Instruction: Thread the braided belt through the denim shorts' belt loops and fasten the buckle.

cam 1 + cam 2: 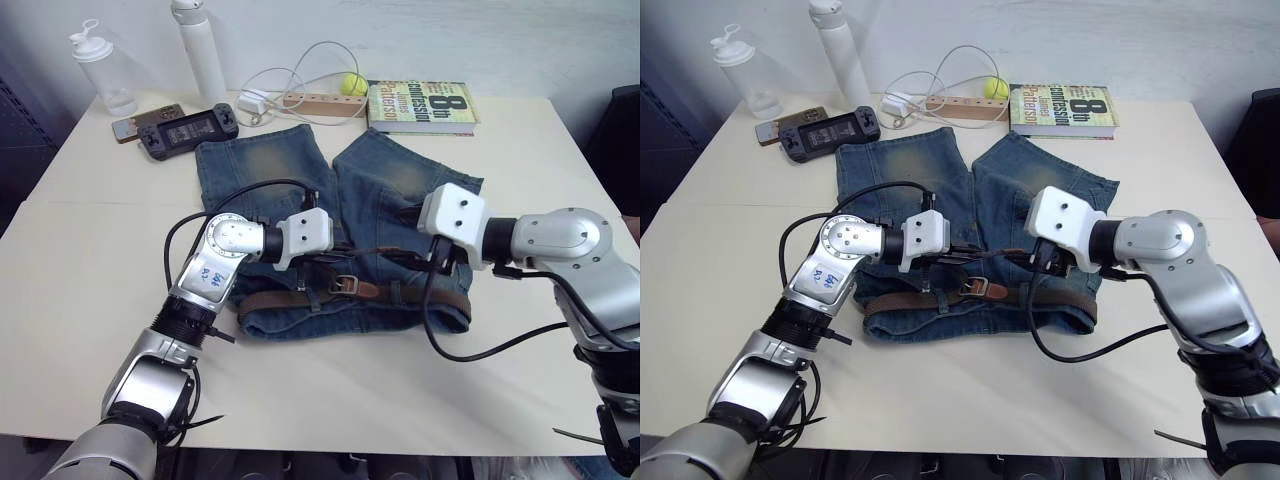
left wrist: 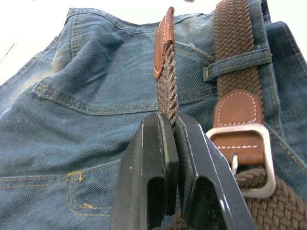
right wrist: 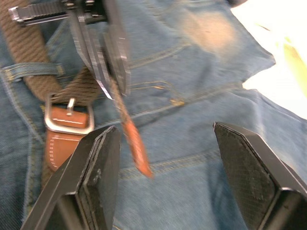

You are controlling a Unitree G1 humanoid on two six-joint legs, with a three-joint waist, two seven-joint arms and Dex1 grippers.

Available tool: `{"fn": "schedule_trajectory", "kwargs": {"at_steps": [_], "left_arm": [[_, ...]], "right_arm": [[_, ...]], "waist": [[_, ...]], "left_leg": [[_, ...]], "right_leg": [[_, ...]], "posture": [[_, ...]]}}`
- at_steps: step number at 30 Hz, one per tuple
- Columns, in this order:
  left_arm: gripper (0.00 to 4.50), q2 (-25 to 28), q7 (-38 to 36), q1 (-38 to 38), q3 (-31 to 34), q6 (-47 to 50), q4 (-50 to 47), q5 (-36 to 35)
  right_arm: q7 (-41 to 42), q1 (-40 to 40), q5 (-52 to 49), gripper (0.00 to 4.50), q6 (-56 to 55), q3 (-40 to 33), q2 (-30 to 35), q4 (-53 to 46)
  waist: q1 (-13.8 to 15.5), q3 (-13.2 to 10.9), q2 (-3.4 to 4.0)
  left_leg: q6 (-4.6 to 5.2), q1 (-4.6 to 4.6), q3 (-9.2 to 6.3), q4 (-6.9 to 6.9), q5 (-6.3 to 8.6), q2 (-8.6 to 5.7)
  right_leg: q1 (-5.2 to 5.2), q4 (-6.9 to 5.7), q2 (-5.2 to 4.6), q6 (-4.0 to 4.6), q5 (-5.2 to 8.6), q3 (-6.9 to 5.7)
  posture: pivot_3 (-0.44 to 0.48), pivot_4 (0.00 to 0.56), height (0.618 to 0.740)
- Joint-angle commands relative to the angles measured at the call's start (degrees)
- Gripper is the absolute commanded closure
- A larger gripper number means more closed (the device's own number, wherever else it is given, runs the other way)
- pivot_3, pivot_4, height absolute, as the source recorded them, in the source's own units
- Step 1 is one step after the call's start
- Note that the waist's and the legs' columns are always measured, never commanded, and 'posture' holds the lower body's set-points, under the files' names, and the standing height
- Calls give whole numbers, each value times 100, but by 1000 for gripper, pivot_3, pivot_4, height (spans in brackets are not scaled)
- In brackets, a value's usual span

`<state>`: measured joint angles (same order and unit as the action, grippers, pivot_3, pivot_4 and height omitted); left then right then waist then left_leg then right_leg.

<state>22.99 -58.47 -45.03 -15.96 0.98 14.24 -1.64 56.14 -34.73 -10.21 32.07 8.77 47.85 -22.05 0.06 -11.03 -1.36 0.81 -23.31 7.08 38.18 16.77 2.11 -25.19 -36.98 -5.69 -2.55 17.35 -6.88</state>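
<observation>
My left gripper (image 2: pixel 170 125) pinches the belt (image 2: pixel 168 91) just behind its tan tip, above the shorts (image 2: pixel 86 120); my right gripper (image 3: pixel 165 143) waits spread around that tip, near the buckle (image 3: pixel 67 117).

Far table (image 1: pixel 90 250) edge: clear shaker bottle (image 1: pixel 102 70), white bottle (image 1: pixel 199 48), handheld console (image 1: pixel 187 129), white cable (image 1: pixel 290 70), yellow ball (image 1: pixel 353 84), book (image 1: pixel 421 106).

"8th Confession", "James Patterson" on book (image 1: pixel 421 105) cover.
</observation>
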Motion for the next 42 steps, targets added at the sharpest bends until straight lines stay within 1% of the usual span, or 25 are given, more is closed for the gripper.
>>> {"fn": "schedule_trajectory", "kwargs": {"at_steps": [1,4,7,10,14,17,25,27,28,29,30,31,32,37,40,41,42], "left_arm": [[4500,145,-42,-157,-105,-340,-103,254],[4500,424,-139,-225,-286,-800,-87,610],[4500,624,-243,-341,-444,-1189,2,863],[4500,778,-332,-560,-594,-1714,304,1137],[4500,804,-346,-989,-747,-2460,1051,1402],[4500,788,-402,-1411,-935,-3064,1663,1644],[4500,831,-426,-2105,-981,-3875,2729,1864],[4500,859,-451,-2212,-975,-4052,2937,1884],[4500,859,-476,-2227,-967,-4116,2977,1860],[4500,853,-491,-2239,-961,-4167,3012,1844],[4500,842,-512,-2233,-950,-4185,3018,1812],[4500,836,-539,-2208,-939,-4196,2993,1778],[4500,831,-556,-2193,-931,-4208,2982,1759],[4500,815,-621,-2088,-882,-4161,2938,1667],[4500,805,-664,-2058,-867,-4120,2904,1617],[4500,804,-677,-2050,-862,-4113,2887,1605],[4500,804,-687,-2044,-858,-4109,2875,1599]], "right_arm": [[166,-24,-205,1200,84,-138,76,-104],[548,242,-564,1200,415,-213,382,-501],[465,551,-411,1200,272,-22,450,-765],[107,761,109,1200,-29,341,327,-822],[-415,905,682,1200,-299,661,60,-598],[-584,1084,979,1200,-415,946,-85,-592],[-913,1248,1588,1200,-819,1270,-433,-251],[-910,1284,1659,2144,-886,1275,-492,-231],[-884,1312,1682,2487,-914,1256,-470,-244],[-860,1334,1697,2923,-937,1236,-450,-254],[-806,1360,1677,3486,-911,1202,-409,-293],[-740,1393,1604,3707,-859,1122,-361,-364],[-692,1415,1552,3764,-818,1064,-336,-414],[-632,1406,1226,3764,-771,630,-396,-616],[-602,1363,1262,2891,-873,598,-345,-630],[-592,1373,1338,2361,-962,625,-301,-637],[-588,1384,1387,2014,-1022,638,-278,-641]], "waist": [[1,0,0],[10,0,0],[11,0,0],[5,-1,-1],[-3,-1,-1],[16,-1,-1],[-18,-2,-4],[-26,-2,-4],[-26,-2,-4],[-27,-2,-4],[-26,-2,-4],[-23,-2,-4],[-22,-2,-4],[-13,-2,-4],[-16,-2,-4],[-16,-2,-4],[-16,-2,-4]], "left_leg": [[1,0,0,0,-1,0],[1,-1,-1,1,-1,0],[2,0,-6,0,0,0],[4,3,-7,7,0,0],[4,4,-4,9,0,0],[3,3,-5,9,0,0],[5,3,-3,25,-1,0],[5,4,-2,28,-1,1],[5,4,-2,29,-1,1],[5,4,-2,33,-1,1],[5,4,-2,37,-1,1],[6,3,-2,43,0,1],[7,3,-3,49,0,1],[15,-1,-4,69,5,1],[17,-1,-3,76,7,1],[17,-1,-3,77,7,2],[17,-1,-3,78,7,2]], "right_leg": [[0,0,0,0,0,0],[1,0,1,0,0,-2],[6,5,1,1,0,-6],[11,1,-2,0,0,-7],[11,-3,-1,0,0,-5],[11,-2,1,0,0,-9],[11,-11,5,0,0,-51],[11,-15,5,0,0,-53],[11,-16,5,0,0,-53],[11,-18,5,0,0,-53],[11,-21,5,0,0,-52],[11,-25,5,0,0,-52],[11,-30,4,0,0,-53],[12,-40,3,0,1,-52],[12,-44,3,0,1,-51],[12,-45,4,0,1,-51],[12,-45,4,0,1,-51]], "posture": [[0,150,703],[0,150,703],[0,150,703],[0,150,703],[0,150,703],[0,150,703],[0,150,703],[0,150,703],[0,150,703],[0,150,703],[0,150,703],[0,150,703],[0,150,703],[0,150,703],[0,150,703],[0,150,703],[0,150,703]]}}
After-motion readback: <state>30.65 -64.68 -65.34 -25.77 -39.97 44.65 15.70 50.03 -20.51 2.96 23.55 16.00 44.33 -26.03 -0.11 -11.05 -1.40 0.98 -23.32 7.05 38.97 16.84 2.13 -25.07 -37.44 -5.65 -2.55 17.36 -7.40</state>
